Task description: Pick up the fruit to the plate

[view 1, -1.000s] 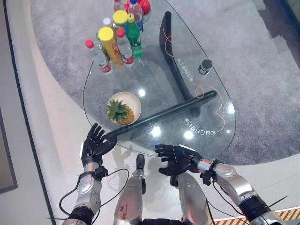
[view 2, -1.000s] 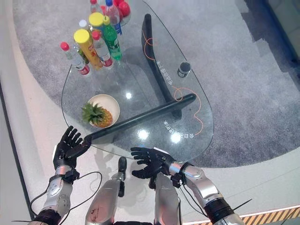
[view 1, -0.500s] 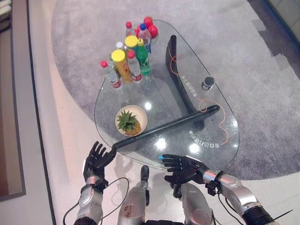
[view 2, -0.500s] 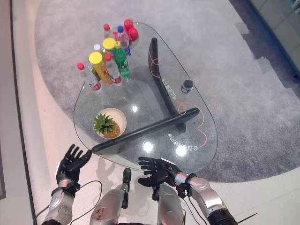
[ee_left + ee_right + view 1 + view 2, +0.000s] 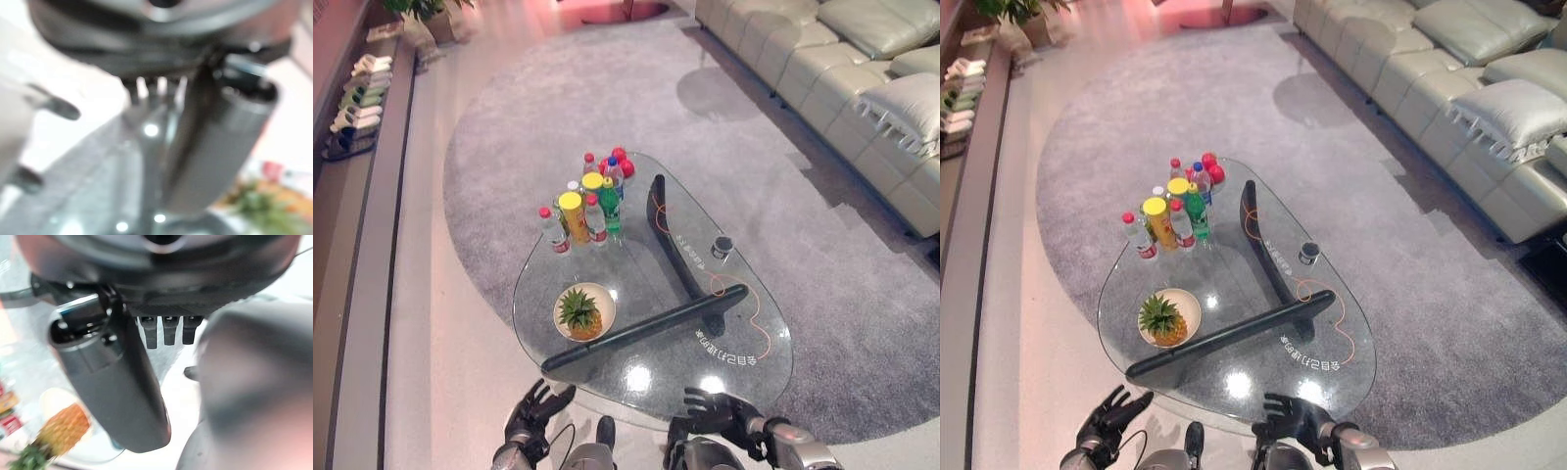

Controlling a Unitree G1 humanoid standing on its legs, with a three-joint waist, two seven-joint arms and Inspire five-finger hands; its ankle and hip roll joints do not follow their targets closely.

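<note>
Since the earlier frames your head camera has lifted and pulled back: a cream leather sofa (image 5: pixel 832 59) has come into the eye views, while the things on the bench lie as they did. Both hands have dropped toward the lower edge of the eye views, the right hand's fingers over the near rim of the bench.

The golden-brown pineapple with a green leafy crown (image 5: pixel 580 313) lies in the shallow cream round plate (image 5: pixel 602 299), on the near left part of the clear glass teardrop-shaped bench (image 5: pixel 764 333). A black curved beam (image 5: pixel 646 328) runs under the glass just beside the plate.

At the far end of the bench stands a cluster of plastic bottles (image 5: pixel 592 206), and among them a tall yellow-lidded can (image 5: pixel 573 215). Red round fruit (image 5: pixel 622 162) sits behind them. A small dark cylinder (image 5: pixel 722 246) stands near the right rim.

Your left hand (image 5: pixel 533 416) is spread wide with fingers straight, holding nothing. Your right hand (image 5: pixel 710 411) is likewise wide and empty, fingers extended over the near edge.
</note>
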